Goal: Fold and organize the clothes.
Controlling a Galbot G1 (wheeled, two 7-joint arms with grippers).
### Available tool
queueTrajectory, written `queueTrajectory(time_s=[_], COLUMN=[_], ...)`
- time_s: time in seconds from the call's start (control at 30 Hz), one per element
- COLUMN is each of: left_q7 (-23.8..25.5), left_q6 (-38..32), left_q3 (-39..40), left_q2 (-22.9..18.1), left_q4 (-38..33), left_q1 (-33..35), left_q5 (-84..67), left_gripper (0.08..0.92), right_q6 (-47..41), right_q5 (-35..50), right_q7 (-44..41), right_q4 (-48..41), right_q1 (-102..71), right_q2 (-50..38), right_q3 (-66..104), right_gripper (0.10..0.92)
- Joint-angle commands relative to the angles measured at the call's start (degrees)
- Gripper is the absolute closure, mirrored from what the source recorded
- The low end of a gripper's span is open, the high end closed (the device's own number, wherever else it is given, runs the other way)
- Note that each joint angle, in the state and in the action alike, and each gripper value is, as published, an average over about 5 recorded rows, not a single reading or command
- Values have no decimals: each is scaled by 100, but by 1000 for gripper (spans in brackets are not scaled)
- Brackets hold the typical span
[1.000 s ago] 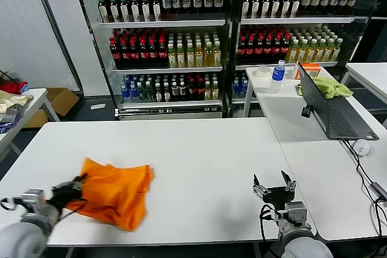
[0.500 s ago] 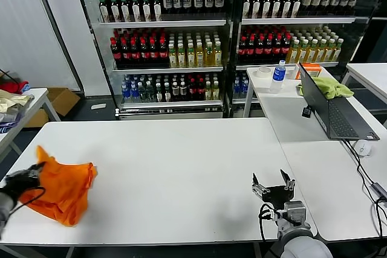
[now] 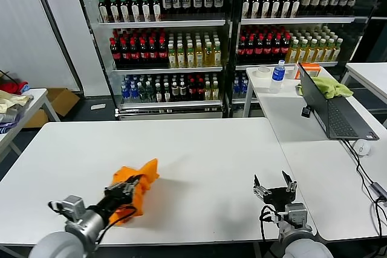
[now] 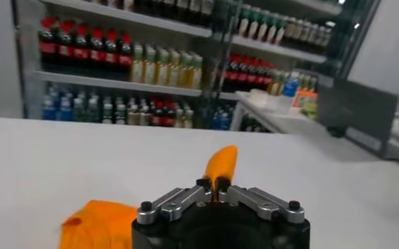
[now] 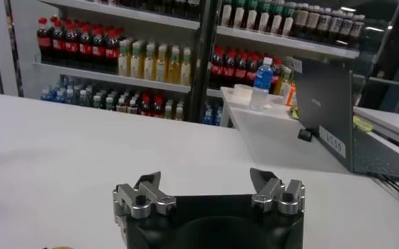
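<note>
The clothes, one bright orange T-shirt [image 3: 134, 187], hang bunched from my left gripper over the white table [image 3: 199, 149], left of its middle near the front edge. My left gripper [image 3: 128, 188] is shut on a fold of it; in the left wrist view orange cloth [image 4: 220, 164] rises from between the closed fingertips and more of it [image 4: 97, 222] lies below. My right gripper [image 3: 274, 185] hovers open and empty over the front right of the table, its fingers [image 5: 147, 183] spread wide, far from the shirt.
A second white table [image 3: 302, 110] at the right carries a laptop [image 3: 331, 112], a yellow-green cloth [image 3: 331, 86], a water bottle [image 3: 277, 75] and a mouse [image 3: 361, 147]. Drink shelves [image 3: 199, 40] fill the back. A side table with fabric [image 3: 12, 102] stands at far left.
The left gripper swung the shirt out to the far left, then back right toward the table's middle. The shirt went from hanging loosely to a compact bunch. The right arm stayed still.
</note>
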Motion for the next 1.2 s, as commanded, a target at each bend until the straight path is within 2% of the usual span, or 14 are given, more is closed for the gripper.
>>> queueTrajectory(time_s=[0.03,0.23,0.33,0.5,0.63,0.73,0.9,1.1,1.2], left_q7=[-83,-35,119,384,460,403,236,116,113], left_q6=[-200,-291,-429,-592,-741,-917,-1113,-1103,-1096], left_q3=[1248,1517,1650,1693,1243,665,-264,-802,-911], left_q2=[-692,-803,-789,-719,-520,-246,86,158,139], left_q4=[159,213,104,-203,-360,-286,113,282,283], left_q1=[-480,-412,-314,-189,-263,-346,-349,-225,-144], left_q5=[211,281,239,215,226,250,402,439,479], left_gripper=[900,900,869,731,618,531,384,222,184], right_q6=[-5,-6,-8,-10,-43,-128,-323,-343,-346], right_q5=[-14,-17,-15,-14,34,294,1323,1620,1762], right_q7=[3,2,0,-4,-29,-73,-97,-355,-409], right_q4=[12,17,18,-13,-38,-27,-4,-216,-394], right_q1=[6,12,33,99,227,369,594,820,990], right_q2=[4,21,18,28,47,74,74,-129,-220], right_q3=[-1,-12,-13,-70,-231,-489,-1192,-2139,-2464], right_gripper=[203,203,203,203,203,203,203,203,203])
